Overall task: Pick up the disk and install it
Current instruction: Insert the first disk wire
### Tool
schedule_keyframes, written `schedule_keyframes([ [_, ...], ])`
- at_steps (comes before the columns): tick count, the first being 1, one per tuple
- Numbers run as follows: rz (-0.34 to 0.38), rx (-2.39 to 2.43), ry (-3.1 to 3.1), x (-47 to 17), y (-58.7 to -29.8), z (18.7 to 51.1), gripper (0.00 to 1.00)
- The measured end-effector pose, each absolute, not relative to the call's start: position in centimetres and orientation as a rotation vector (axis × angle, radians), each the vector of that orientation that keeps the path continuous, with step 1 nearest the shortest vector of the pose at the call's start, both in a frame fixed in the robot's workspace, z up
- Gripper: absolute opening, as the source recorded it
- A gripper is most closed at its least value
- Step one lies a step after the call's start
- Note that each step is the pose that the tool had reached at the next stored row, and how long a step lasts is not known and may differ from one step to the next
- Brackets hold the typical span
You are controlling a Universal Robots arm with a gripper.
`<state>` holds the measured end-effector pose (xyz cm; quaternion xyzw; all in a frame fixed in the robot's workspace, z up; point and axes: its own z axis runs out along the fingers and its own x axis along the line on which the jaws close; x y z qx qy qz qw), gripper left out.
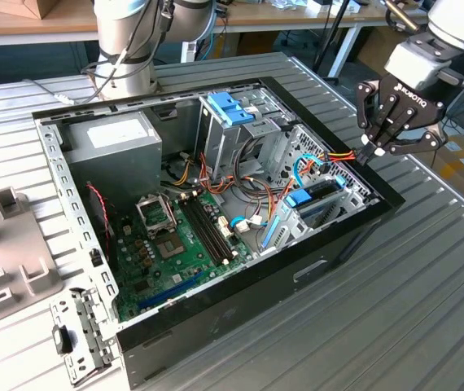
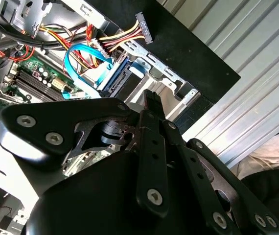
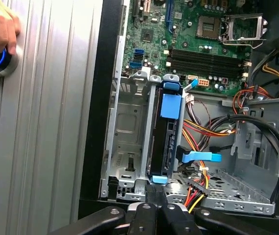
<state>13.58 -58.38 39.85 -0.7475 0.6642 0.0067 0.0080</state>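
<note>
The end effector hangs at the computer case's edge on the exterior view's right. Just beneath it the disk stands on edge in the drive cage. The motherboard lies beyond, the bench under the case.

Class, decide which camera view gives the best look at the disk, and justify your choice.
The first wrist view: the disk stands edge-on in its bay, blue rails visible along its length. The exterior view shows it small among cables; the second wrist view shows one end behind the gripper.
</note>
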Motion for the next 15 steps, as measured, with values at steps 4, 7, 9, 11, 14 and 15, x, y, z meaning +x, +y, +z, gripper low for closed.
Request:
schedule_keyframes([
  [4, 0.021, -2.347, 2.064, 13.58, -58.38, 39.85, 0.11],
  [7, 0.021, -2.361, 2.049, 13.58, -58.38, 39.85, 0.11],
  [9, 0.021, -2.372, 2.036, 13.58, -58.38, 39.85, 0.11],
  [11, 0.022, -2.378, 2.028, 13.58, -58.38, 39.85, 0.11],
  [14, 0.022, -2.388, 2.017, 13.58, -58.38, 39.85, 0.11],
  [15, 0.022, -2.391, 2.013, 13.58, -58.38, 39.85, 0.11],
])
